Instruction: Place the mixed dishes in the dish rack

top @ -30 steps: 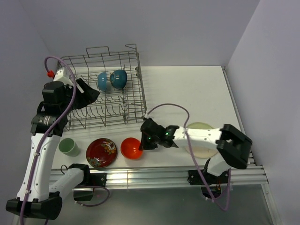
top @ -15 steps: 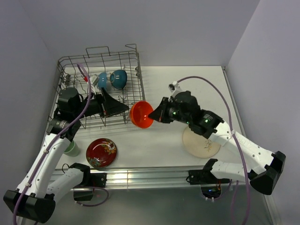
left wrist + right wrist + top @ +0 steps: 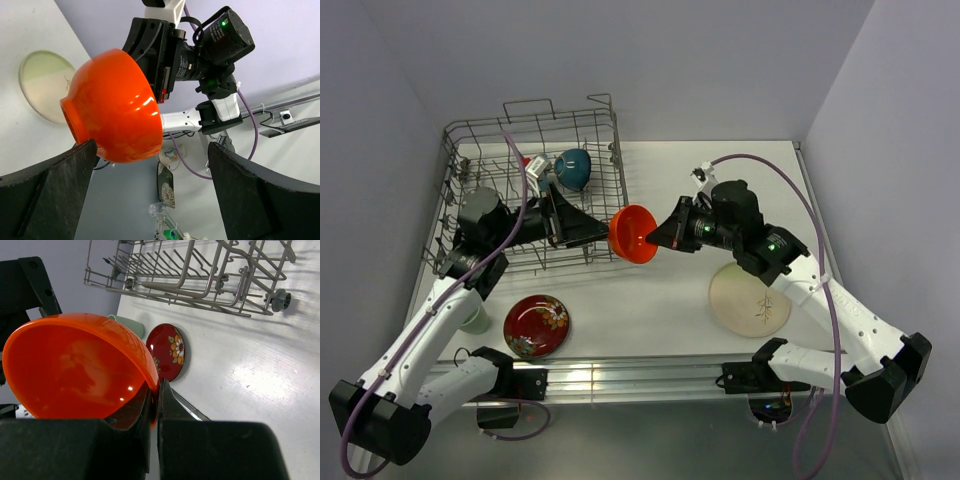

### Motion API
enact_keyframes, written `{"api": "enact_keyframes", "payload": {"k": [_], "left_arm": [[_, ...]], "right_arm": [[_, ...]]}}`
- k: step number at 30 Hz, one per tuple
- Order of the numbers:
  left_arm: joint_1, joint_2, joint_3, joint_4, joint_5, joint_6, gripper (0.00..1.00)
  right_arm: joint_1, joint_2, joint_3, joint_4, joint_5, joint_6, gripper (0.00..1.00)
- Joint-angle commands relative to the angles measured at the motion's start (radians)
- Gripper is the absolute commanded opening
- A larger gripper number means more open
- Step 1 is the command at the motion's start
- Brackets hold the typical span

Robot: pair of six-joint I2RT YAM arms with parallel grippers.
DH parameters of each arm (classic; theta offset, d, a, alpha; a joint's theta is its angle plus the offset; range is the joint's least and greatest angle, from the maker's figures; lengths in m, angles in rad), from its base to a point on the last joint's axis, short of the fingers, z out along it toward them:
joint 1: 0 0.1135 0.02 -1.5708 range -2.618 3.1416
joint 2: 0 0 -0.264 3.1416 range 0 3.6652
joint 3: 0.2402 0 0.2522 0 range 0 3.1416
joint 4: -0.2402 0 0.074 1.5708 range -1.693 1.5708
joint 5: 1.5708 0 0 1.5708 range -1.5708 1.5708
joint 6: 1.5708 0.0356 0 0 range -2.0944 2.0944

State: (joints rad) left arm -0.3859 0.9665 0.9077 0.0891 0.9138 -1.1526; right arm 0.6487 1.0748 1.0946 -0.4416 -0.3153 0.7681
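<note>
The teal bowl is inside the dish rack. The right gripper pinches the orange bowl just beside the rack. The left gripper has its fingers spread wide. The red floral bowl, green cup and cream plate sit outside it.

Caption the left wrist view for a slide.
Right gripper holds the orange bowl by its rim before the open left gripper.

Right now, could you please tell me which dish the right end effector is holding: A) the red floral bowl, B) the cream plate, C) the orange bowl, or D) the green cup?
C: the right end effector is shut on the rim of the orange bowl, held above the table.
</note>
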Motion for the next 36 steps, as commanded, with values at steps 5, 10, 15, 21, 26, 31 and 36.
{"api": "enact_keyframes", "payload": {"k": [5,10,15,21,26,31,36], "left_arm": [[-0.007,0.018,0.042,-0.032,-0.049,0.047,0.99],[-0.019,0.031,0.043,0.001,-0.047,0.025,0.99],[-0.027,0.038,0.036,0.043,-0.04,-0.011,0.99],[-0.042,0.041,0.004,0.173,0.002,-0.099,0.99],[-0.045,0.034,0.007,0.189,0.01,-0.114,0.99],[-0.067,0.04,0.014,0.135,-0.026,-0.088,0.95],[-0.103,0.054,0.049,0.071,-0.078,-0.035,0.98]], "right_arm": [[-0.029,-0.042,0.059,0.061,-0.074,-0.004,0.0],[-0.034,-0.044,0.06,0.064,-0.094,-0.001,0.0],[-0.037,-0.027,0.059,0.089,-0.12,0.01,0.0],[-0.044,-0.009,0.05,0.107,-0.133,0.011,0.0],[-0.06,-0.007,0.036,0.118,-0.145,0.013,0.0],[-0.064,-0.007,0.042,0.116,-0.146,0.013,0.0],[-0.064,-0.009,0.053,0.092,-0.122,0.003,0.0]]}}
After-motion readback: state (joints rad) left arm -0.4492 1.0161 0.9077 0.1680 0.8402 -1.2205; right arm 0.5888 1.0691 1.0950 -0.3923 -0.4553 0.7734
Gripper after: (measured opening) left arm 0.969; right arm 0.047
